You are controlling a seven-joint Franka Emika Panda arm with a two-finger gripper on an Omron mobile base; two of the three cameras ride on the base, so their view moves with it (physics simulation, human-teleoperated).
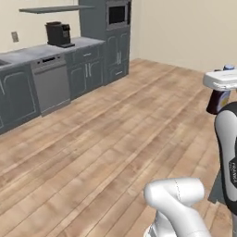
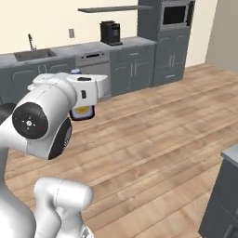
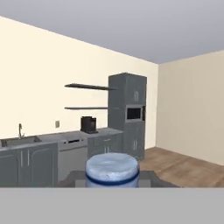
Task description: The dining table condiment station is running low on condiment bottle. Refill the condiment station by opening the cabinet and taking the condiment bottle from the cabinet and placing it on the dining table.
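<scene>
Pincer (image 3: 112, 183) clenched on the bottle (image 1: 217, 102), carried upright in mid-air over the wood floor (image 1: 115, 139) — cap (image 3: 112, 169) up, long axis vertical — while the table edge (image 2: 230, 155) lies low to the right, well apart.

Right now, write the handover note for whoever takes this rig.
Gripper: shut on the condiment bottle, carried in the air above the wood floor.
Hand view: the bottle's lilac cap sits between the fingers.
Done: bottle is out of the cabinet and in hand.
Left: bring it to the dining table, likely the dark-based corner at right, and set it on top.
</scene>
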